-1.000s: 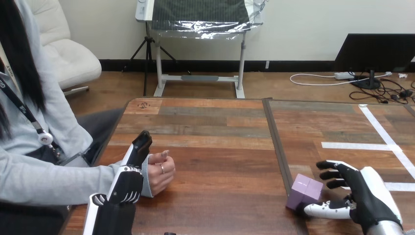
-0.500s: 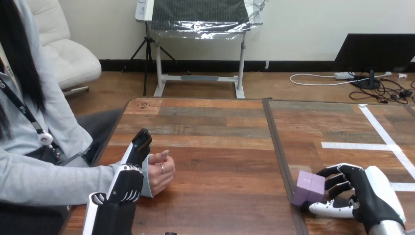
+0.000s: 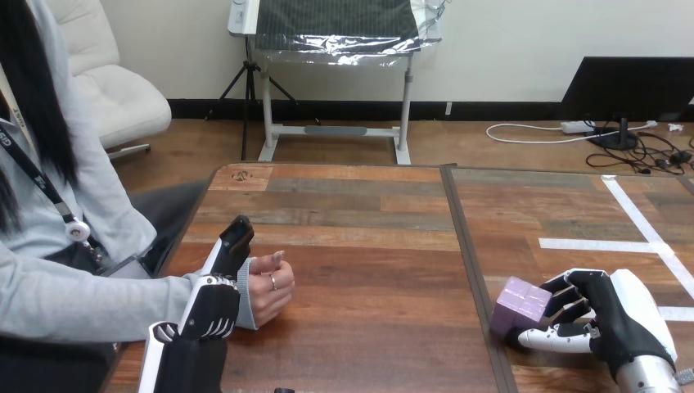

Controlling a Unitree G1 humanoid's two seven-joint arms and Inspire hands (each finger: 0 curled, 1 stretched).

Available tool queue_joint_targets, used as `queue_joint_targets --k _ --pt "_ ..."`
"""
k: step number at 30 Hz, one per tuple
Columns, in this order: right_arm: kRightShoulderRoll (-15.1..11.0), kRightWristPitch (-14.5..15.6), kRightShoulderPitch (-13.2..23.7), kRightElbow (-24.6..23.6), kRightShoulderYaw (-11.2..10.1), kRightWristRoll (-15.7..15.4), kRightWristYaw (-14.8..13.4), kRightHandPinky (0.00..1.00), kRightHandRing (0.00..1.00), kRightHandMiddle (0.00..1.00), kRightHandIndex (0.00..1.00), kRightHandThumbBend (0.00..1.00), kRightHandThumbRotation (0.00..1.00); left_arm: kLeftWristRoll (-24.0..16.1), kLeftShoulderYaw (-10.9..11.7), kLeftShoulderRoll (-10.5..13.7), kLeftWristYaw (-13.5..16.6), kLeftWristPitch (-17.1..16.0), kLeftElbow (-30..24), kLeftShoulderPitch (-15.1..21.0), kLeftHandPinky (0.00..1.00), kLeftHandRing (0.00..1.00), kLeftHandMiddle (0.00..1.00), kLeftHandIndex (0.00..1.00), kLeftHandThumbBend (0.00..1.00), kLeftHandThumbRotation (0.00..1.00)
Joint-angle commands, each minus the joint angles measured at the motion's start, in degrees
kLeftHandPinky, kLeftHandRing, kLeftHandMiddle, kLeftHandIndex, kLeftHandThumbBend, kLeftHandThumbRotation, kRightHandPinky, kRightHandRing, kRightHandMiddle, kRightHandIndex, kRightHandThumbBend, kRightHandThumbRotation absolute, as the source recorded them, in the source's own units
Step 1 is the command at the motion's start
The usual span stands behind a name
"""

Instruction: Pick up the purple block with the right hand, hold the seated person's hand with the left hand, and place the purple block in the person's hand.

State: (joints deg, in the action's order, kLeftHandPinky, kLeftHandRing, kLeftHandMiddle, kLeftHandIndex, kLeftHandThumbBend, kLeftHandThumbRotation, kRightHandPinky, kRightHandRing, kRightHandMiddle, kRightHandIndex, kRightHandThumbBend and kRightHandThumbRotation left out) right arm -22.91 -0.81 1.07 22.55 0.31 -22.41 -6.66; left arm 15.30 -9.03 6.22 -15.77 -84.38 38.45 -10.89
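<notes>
While your right hand (image 3: 610, 323) pinches the purple block (image 3: 521, 303) at the table's (image 3: 368, 246) near right, lift it clear; your left hand (image 3: 214, 304) lies against the person's hand (image 3: 268, 286), grip impossible to tell, so check whether it holds anything.

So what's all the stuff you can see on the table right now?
purple block: one, purple, on the table's right part, in the right hand's grip
tape strips: three, white, stuck on the table's right part
table: one, brown wood, under everything
person's hand: one, in a loose fist, resting on the table's left part
left hand: one, black and white, right beside the person's hand
right hand: one, black and white, fingers and thumb curled on the purple block
</notes>
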Motion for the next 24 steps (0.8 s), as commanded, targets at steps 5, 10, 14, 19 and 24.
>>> queue_joint_targets --k 5,10,14,19,24 --pt "-3.13 -0.71 0.89 6.46 0.58 -1.52 -0.41 0.41 0.48 0.53 0.51 0.84 0.00 0.12 -0.22 0.20 0.05 0.47 -2.64 1.96 0.99 0.97 0.97 0.93 1.00 0.61" --pt "-3.49 -1.19 1.39 7.28 0.61 -2.19 -0.92 0.41 0.48 0.52 0.51 0.84 0.00 0.40 -0.41 0.54 -0.11 0.43 -2.58 2.00 0.99 0.97 0.97 0.93 1.00 0.60" --pt "-3.79 -0.78 1.63 7.35 0.83 -2.94 -1.48 0.42 0.48 0.53 0.51 0.84 0.00 0.02 -0.07 0.47 -0.08 0.07 -2.30 2.18 0.99 0.97 0.97 0.93 1.00 0.61" --pt "-4.22 -1.27 1.76 7.51 0.74 -2.82 -1.68 0.42 0.49 0.53 0.51 0.83 0.00 0.15 -0.18 0.39 -0.04 0.43 -2.39 2.06 0.99 0.97 0.97 0.93 1.00 0.61" --pt "-4.60 -2.56 1.99 8.21 0.63 -2.71 -2.06 0.43 0.50 0.54 0.51 0.82 0.00 0.72 -0.72 0.70 -0.31 0.57 -2.14 2.11 1.00 0.98 0.97 0.94 1.00 0.61"
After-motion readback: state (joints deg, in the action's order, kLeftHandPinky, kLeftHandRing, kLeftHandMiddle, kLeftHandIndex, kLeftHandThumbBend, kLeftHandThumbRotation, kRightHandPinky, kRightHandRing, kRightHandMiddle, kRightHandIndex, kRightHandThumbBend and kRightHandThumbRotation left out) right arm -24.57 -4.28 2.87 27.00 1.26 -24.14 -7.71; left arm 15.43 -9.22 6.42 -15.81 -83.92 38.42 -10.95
